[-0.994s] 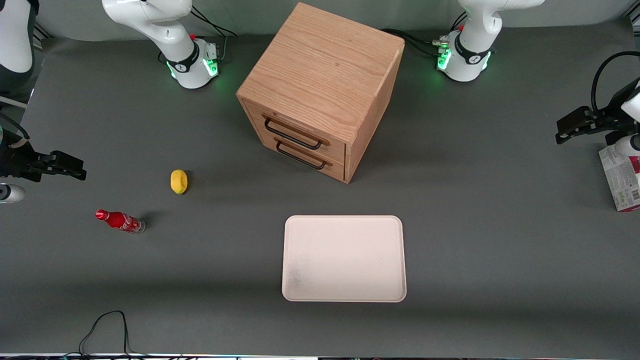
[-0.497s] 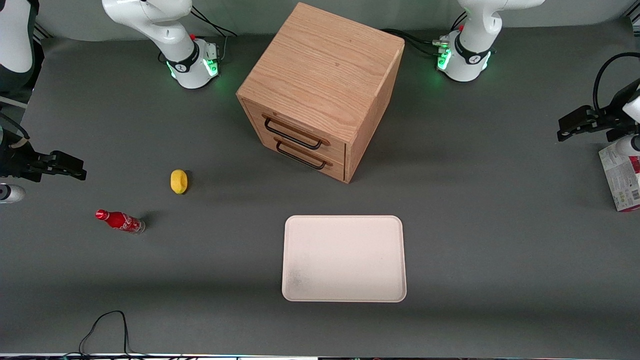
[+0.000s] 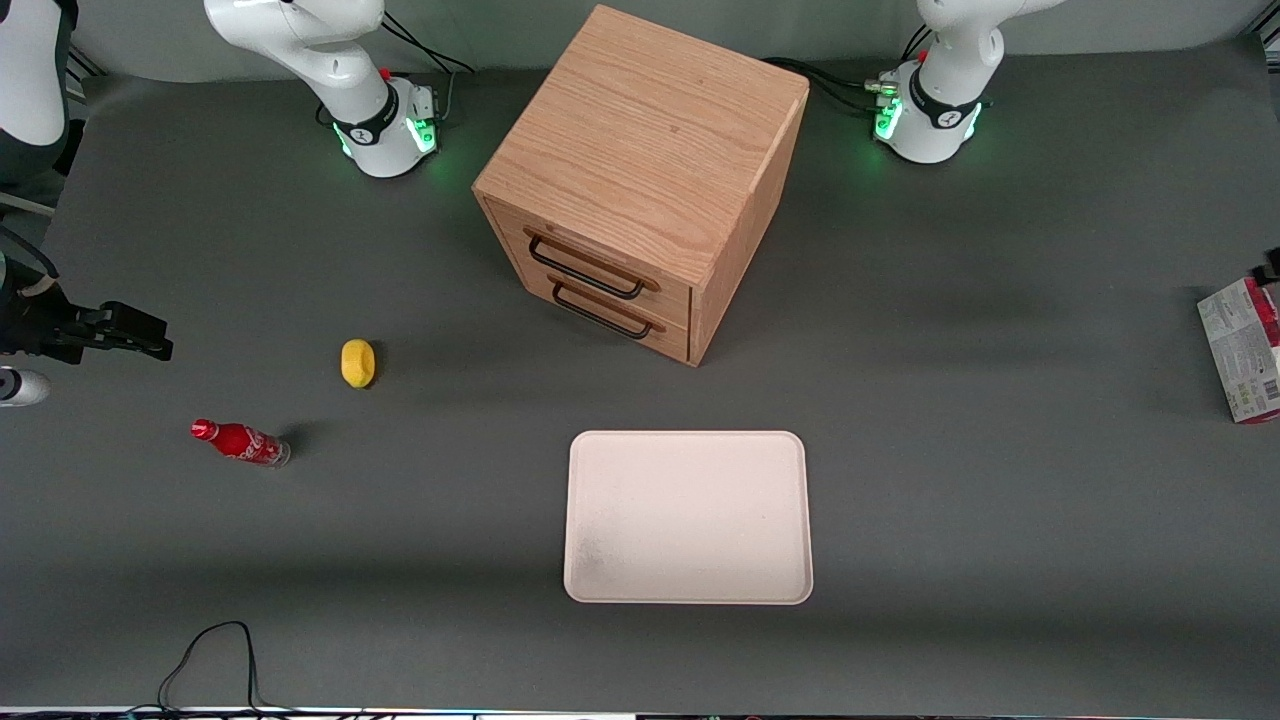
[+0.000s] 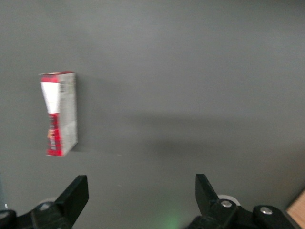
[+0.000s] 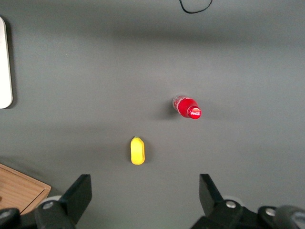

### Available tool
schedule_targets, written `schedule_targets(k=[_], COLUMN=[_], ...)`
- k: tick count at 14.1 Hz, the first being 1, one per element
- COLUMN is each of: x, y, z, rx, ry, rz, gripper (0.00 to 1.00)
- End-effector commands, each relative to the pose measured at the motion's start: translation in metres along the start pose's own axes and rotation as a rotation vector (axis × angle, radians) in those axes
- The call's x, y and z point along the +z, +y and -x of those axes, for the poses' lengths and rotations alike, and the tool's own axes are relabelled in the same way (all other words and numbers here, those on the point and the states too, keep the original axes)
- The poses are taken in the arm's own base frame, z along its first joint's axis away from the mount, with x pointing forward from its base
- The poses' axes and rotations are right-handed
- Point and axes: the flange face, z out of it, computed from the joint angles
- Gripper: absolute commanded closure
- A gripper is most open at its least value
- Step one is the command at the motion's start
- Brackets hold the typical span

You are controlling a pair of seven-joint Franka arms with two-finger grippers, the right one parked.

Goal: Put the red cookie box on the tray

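From the front, the dark grey table (image 3: 1000, 480) carries the tray (image 3: 688, 517), nearer the camera than the wooden drawer cabinet (image 3: 640, 180). The red cookie box (image 3: 1243, 348) stands upright at my working arm's end of the table, well apart from the tray. A yellow lemon (image 3: 358, 362) and small red bottle (image 3: 240, 442) sit toward the parked arm's end.

From my wrist, my gripper (image 4: 142, 193) hangs above bare mat with its fingers spread wide, holding nothing; the box (image 4: 59, 113) stands apart from it.
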Motion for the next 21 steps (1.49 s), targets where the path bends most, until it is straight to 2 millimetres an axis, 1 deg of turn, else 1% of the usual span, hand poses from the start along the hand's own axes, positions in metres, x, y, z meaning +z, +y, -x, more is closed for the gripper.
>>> schedule_targets(k=[1,2,3,4,5,6,7,8,9,10,11,12,13,14,16,19,21], x=[0.025,0.036,0.044,0.054,0.060,0.065,0.067,0.072,0.081,0.086,0.093,0.105,0.122,0.147,0.184,0.220,0.245], y=[-0.078,-0.115,-0.146,-0.174,-0.199,-0.219,-0.233,-0.239,-0.245,-0.246,-0.248,-0.246,-0.237,-0.226,-0.216,-0.204,-0.205], z=[0.004,0.011,0.018,0.023,0.031,0.039,0.046,0.049,0.051,0.052,0.052,0.049,0.044,0.039,0.036,0.022,0.014], rx=[0.020,0.020,0.015,0.012,0.003,-0.006,-0.022,-0.051,-0.096,-0.147,-0.162,-0.154,-0.131,-0.093,-0.024,-0.004,-0.003], ry=[0.031,0.044,0.058,0.064,0.063,0.059,0.059,0.054,0.047,0.040,0.033,0.040,0.044,0.055,0.073,0.090,0.108], rz=[-0.002,-0.005,-0.011,-0.015,-0.023,-0.026,-0.024,-0.020,-0.012,-0.010,-0.012,-0.018,-0.022,-0.027,-0.035,-0.032,-0.041], gripper=[0.00,0.00,0.00,0.00,0.00,0.00,0.00,0.00,0.00,0.00,0.00,0.00,0.00,0.00,0.00,0.00,0.00])
